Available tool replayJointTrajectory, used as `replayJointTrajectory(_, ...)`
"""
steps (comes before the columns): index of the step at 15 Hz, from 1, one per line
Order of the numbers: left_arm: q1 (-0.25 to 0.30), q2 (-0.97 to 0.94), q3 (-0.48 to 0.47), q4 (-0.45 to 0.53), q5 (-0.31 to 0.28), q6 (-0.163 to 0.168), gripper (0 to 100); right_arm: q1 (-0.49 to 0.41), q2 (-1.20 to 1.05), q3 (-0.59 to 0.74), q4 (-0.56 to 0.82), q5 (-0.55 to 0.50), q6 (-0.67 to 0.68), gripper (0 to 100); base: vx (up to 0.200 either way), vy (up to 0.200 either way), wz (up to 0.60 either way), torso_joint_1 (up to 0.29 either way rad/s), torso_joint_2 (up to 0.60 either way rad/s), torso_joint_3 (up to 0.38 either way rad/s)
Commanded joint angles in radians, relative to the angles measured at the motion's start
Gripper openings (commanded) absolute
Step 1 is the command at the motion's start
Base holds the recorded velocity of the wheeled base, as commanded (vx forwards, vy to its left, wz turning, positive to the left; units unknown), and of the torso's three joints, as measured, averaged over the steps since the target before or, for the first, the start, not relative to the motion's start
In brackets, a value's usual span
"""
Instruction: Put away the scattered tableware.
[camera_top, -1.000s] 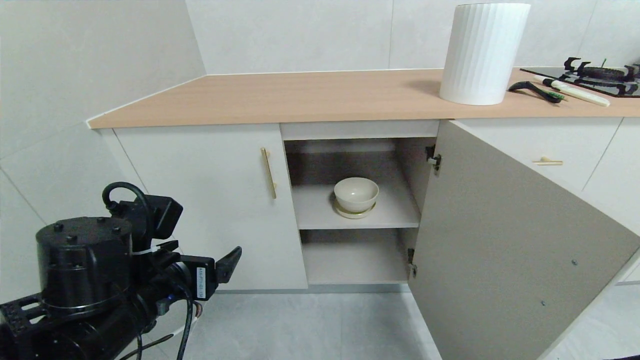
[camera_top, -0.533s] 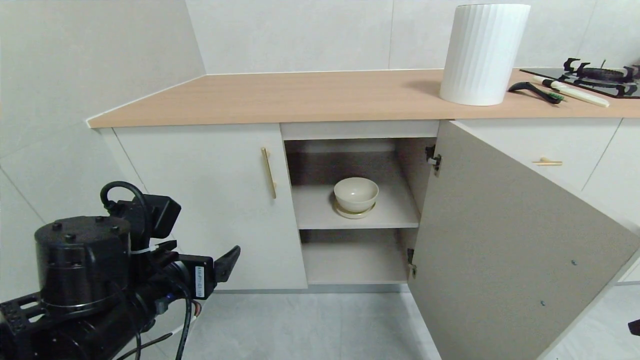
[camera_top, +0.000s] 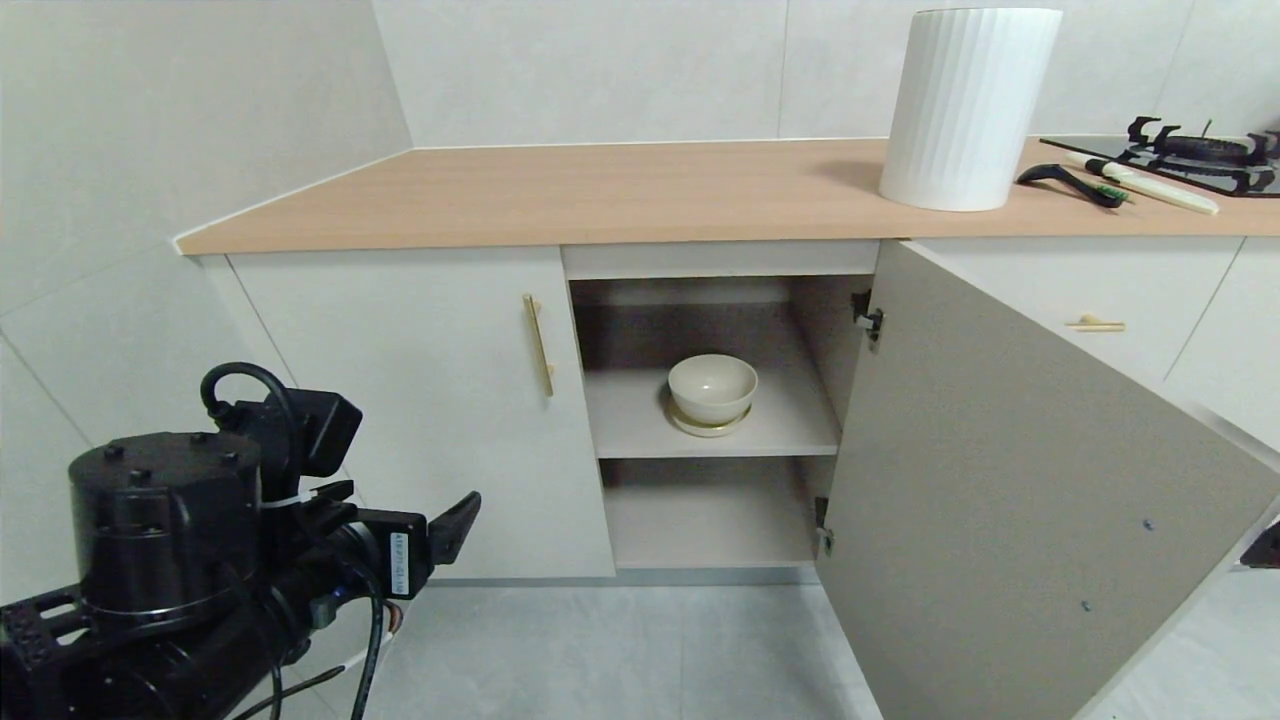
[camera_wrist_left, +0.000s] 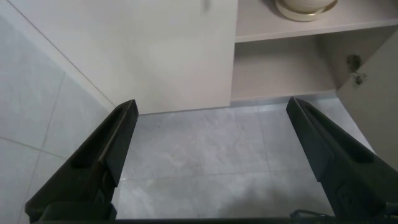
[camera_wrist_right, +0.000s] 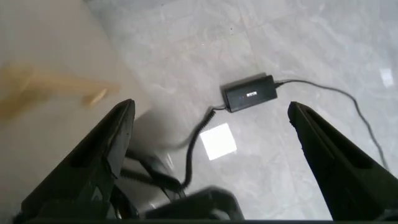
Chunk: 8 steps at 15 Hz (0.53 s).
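A cream bowl sits on a gold-rimmed saucer on the upper shelf of the open cabinet. The bowl's underside also shows in the left wrist view. My left gripper hangs low, left of the cabinet and in front of its closed left door; it is open with nothing between its fingers. My right gripper is open and empty over the floor, beside the outer face of the open door, near a blurred gold handle. Its dark tip peeks past the door's right edge.
The grey open door swings out to the right. The lower shelf is bare. On the wooden counter stand a white ribbed container, a black utensil and a white-handled tool. A black power adapter with cable lies on the floor.
My right gripper has moved along the right edge of the head view, behind the open door. The left arm, bowl and door have stayed put.
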Motion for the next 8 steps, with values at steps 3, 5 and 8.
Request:
replayJointTrajectory(3,0.000,-0.001,0.000,-0.001,0.001,-0.001,100,-0.009,0.087,0.058,-0.093,0.013,0.001,100,0.000,0.000,0.00,0.000,0.00,0.000)
replayJointTrajectory(5,0.000,-0.003,0.000,-0.001,0.001,-0.001,100,0.000,0.091,0.073,-0.136,0.071,0.001,100,0.000,0.000,0.00,0.000,0.00,0.000)
replayJointTrajectory(8,0.000,-0.004,0.000,-0.001,0.001,-0.001,100,0.024,0.088,0.073,-0.137,0.123,0.004,100,0.000,0.000,0.00,0.000,0.00,0.000)
